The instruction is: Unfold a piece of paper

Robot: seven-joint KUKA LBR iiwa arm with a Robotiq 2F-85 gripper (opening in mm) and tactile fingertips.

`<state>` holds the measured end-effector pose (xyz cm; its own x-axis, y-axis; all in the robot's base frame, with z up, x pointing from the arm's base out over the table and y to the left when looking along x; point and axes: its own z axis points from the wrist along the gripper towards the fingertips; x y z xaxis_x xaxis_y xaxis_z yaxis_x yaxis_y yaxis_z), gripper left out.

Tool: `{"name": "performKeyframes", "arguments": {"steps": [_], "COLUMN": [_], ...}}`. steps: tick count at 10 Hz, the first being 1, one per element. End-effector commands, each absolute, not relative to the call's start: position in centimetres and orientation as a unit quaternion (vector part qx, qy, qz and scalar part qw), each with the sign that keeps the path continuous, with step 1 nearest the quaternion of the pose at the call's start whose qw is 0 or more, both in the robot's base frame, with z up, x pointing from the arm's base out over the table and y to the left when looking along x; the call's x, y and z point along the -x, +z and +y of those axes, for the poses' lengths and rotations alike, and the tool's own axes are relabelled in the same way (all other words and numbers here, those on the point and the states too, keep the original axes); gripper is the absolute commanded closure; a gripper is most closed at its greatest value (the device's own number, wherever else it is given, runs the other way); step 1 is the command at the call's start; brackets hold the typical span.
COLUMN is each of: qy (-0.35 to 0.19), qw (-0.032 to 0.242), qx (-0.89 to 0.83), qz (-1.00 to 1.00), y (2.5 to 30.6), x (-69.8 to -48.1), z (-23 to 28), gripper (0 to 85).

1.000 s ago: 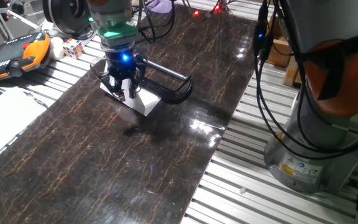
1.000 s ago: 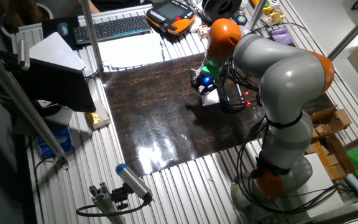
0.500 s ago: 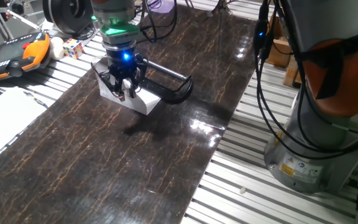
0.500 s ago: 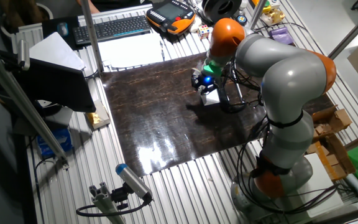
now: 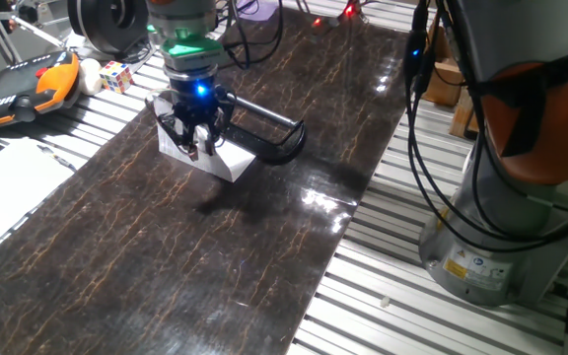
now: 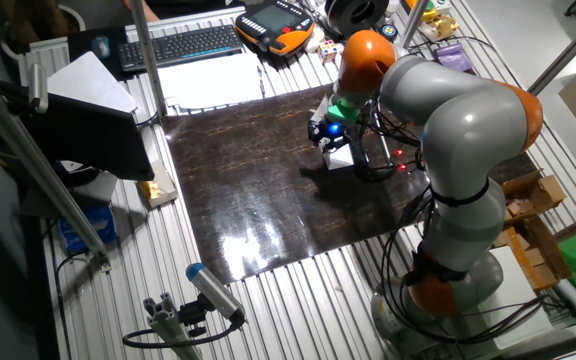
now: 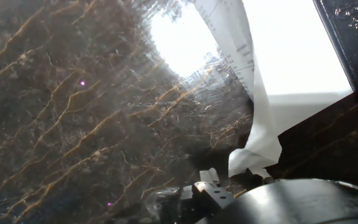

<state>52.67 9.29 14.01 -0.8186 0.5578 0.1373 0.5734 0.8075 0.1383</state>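
Observation:
The piece of paper (image 5: 233, 164) is a small white creased sheet on the dark marbled mat (image 5: 166, 256). My gripper (image 5: 197, 148) stands straight over its left part and is shut on one flap, which is raised off the mat at the left (image 5: 169, 136). The other half lies flat. In the other fixed view the gripper (image 6: 330, 140) hides most of the paper (image 6: 340, 157). In the hand view the bright paper (image 7: 291, 56) fills the upper right, and its lifted flap (image 7: 257, 140) curls down toward the fingertips at the bottom edge.
A black curved-handled tool (image 5: 279, 138) lies touching the paper's far right side and also shows in the hand view (image 7: 353, 37). An orange teach pendant (image 5: 28, 84), a colour cube (image 5: 116, 76) and a larger white sheet (image 5: 8, 177) lie left of the mat. The robot base (image 5: 501, 197) stands at the right.
The gripper has not moved, so the paper's left edge stands as high off the mat as one second ago.

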Motion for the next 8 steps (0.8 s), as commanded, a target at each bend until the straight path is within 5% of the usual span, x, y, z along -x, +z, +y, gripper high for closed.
{"name": "performKeyframes", "arguments": {"steps": [1, 8], "qy": [-0.090, -0.121], "qw": [0.043, 0.041], "qx": [0.299, 0.309], "qz": [-0.949, -0.942], "y": [13.99, 13.93], "x": [-52.58, -52.19], "z": [9.34, 9.58], "gripper": [52.3, 54.0]}}
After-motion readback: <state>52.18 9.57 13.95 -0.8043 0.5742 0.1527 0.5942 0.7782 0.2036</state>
